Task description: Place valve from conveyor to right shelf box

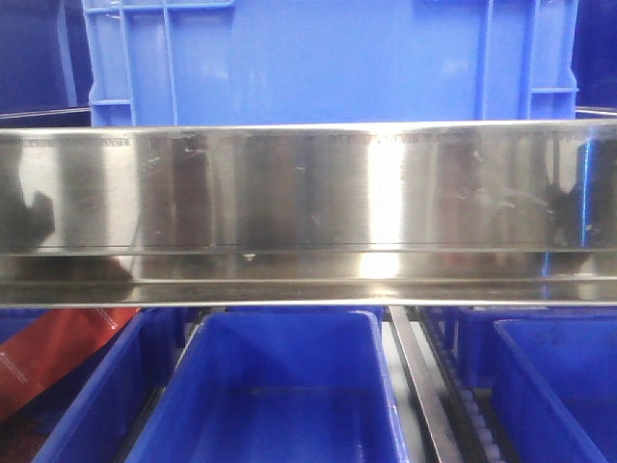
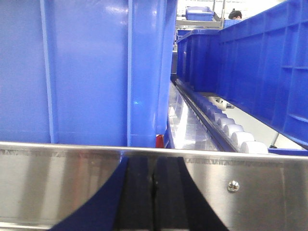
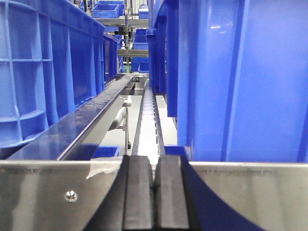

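**Q:** Nearest the lens on each wrist view, what shows?

**A:** Black pads. Left gripper (image 2: 154,192) at bottom centre of its frame: both pads pressed together, only a hairline seam, nothing between them. Right gripper (image 3: 155,192), bottom centre likewise: pads together, a small notch at the tips, nothing held. Each sits in front of a steel rail (image 1: 308,188) of the right shelf (image 3: 250,192); whether the pads touch the rail, cannot tell.

**Q:** The valve?

**A:** Not seen in any of the three views. Same for the conveyor belt.

**Q:** Count the front view.

**A:** One broad mirror-like rail across the middle. One large blue crate (image 1: 328,58) above it, upper centre. Below, three blue bins: left (image 1: 106,386), centre (image 1: 280,386) and right (image 1: 549,386); the centre one shows a bare floor. One red object (image 1: 58,362) at lower left, partly hidden.

**Q:** Wrist views?

**A:** Left wrist: one crate wall (image 2: 86,72) filling the upper left, a row of white rollers (image 2: 231,132) at right. Right wrist: crates on both sides, a roller track (image 3: 151,120) running up the centre.
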Available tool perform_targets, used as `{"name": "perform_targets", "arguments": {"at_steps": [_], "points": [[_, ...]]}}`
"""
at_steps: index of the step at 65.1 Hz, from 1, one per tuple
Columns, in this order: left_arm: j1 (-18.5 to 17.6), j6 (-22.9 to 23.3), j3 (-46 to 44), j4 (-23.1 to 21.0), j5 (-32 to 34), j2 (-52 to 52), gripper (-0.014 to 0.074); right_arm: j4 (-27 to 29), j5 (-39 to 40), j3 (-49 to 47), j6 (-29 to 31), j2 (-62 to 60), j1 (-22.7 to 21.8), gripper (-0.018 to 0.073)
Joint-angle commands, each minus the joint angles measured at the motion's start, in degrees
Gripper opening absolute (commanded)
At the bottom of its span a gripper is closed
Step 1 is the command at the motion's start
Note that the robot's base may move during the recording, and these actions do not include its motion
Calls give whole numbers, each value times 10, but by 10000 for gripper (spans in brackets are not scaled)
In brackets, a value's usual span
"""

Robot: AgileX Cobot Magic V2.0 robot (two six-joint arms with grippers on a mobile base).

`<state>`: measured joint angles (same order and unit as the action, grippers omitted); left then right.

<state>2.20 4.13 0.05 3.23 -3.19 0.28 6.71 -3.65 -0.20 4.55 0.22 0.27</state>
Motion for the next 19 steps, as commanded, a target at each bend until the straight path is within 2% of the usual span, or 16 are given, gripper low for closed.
{"name": "perform_targets", "arguments": {"at_steps": [1, 19], "points": [[1, 2, -1, -3, 11, -3, -111, 1, 15, 2, -1, -2, -3, -158], [1, 2, -1, -3, 11, -3, -111, 1, 15, 2, -1, -2, -3, -158]]}}
